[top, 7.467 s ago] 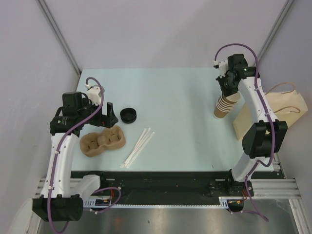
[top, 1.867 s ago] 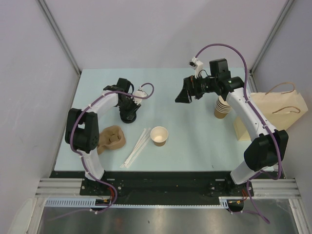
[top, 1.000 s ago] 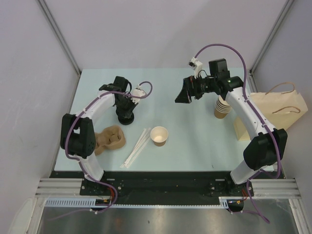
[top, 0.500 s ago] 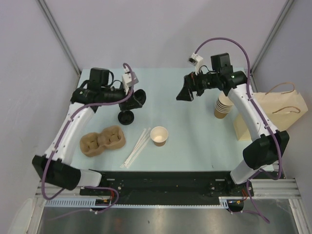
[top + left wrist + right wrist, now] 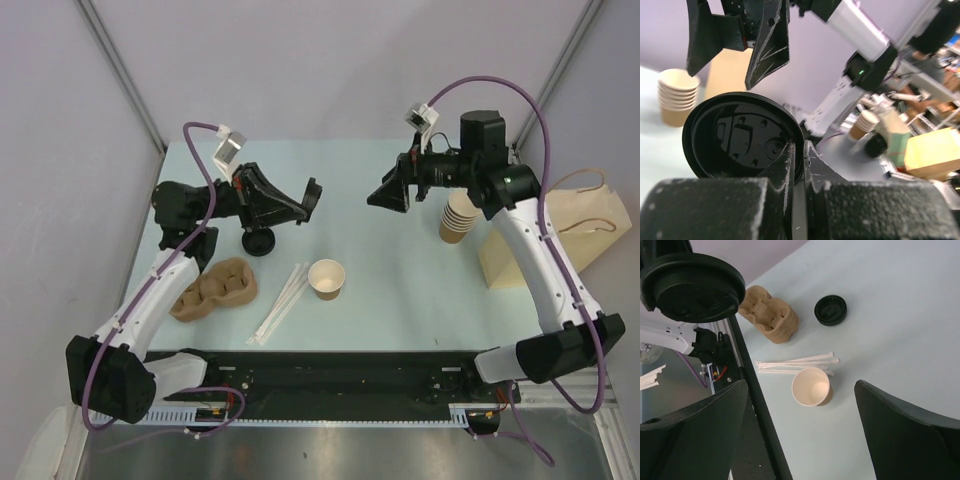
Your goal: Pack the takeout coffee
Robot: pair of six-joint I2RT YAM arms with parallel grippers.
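Pale matte table [image 5: 400, 285], L gripper [image 5: 799, 154] pinching glossy round black lid [image 5: 740, 135], R gripper [image 5: 801, 387] splayed

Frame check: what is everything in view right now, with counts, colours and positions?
single cup: 1, tan, lidless, upright mid-table
cup stack: 1 stack, tan, far right
held lid: 1, black, raised above the table
table lid: 1, black, left of centre
cup carrier: 1, brown pulp, near left
sticks: several, white, between cup carrier and single cup
paper bag: 1, tan, right edge
table: 1, pale blue
left end effector: black, shut on held lid's rim
right end effector: black, open, empty
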